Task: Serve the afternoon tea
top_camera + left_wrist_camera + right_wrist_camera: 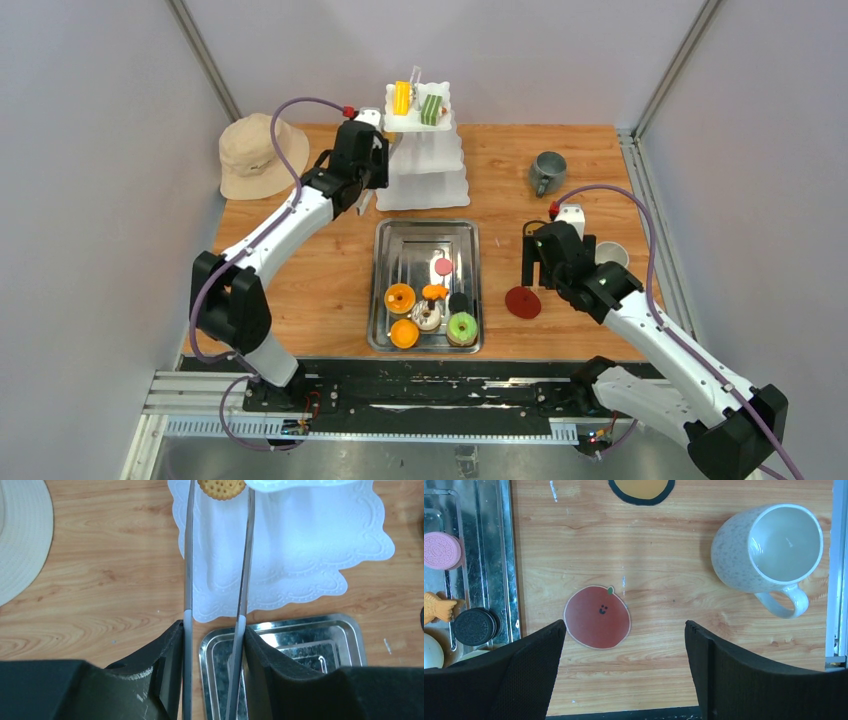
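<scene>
My left gripper (212,630) is shut on a pair of long metal tongs (187,570). The tongs' tips pinch a round tan biscuit (221,487) over the white tiered stand (425,165). A yellow pastry (402,97) and a green one (432,108) sit on the stand's top tier. Several pastries lie in the steel tray (385,240), among them a pink cookie (442,266), an orange donut (400,297) and a green donut (462,326). My right gripper (624,627) hangs open and empty above the table, left of the white mug (774,545). The grey mug (547,172) stands at the back right.
A beige bucket hat (255,155) lies at the back left. A red apple-shaped coaster (597,616) lies on the wood just ahead of my right gripper, and an orange coaster (641,487) lies farther on. Metal rails run along the table's right and near edges.
</scene>
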`<action>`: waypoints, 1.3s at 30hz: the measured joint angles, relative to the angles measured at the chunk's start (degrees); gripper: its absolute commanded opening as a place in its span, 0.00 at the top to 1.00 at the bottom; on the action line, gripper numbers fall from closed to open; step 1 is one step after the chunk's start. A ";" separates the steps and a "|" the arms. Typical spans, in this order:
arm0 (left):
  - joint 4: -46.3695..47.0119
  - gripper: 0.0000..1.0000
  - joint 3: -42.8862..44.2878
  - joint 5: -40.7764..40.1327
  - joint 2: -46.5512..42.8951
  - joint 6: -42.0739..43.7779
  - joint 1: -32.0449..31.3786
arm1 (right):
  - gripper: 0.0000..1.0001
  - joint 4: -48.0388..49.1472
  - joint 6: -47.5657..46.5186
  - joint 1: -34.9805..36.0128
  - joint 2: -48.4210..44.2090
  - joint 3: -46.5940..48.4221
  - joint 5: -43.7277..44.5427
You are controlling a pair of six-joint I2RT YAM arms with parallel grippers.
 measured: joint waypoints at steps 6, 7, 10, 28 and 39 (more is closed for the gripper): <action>3.74 0.62 0.02 1.25 3.34 -1.18 0.48 | 0.12 -0.13 0.04 0.00 0.11 0.00 0.02; 4.02 0.62 0.04 1.49 3.98 -1.25 0.48 | 0.12 -0.22 0.07 0.00 0.13 0.00 0.02; 4.20 0.57 0.61 1.95 5.99 -1.68 0.48 | 0.12 -0.52 0.24 0.00 0.13 0.00 0.04; 3.98 0.49 3.96 2.56 7.76 -2.21 0.63 | 0.12 -1.62 0.83 0.00 0.00 0.00 0.39; 0.24 0.56 -1.49 6.27 -2.43 -0.17 0.63 | 0.12 -1.75 1.27 0.00 -0.09 0.00 0.33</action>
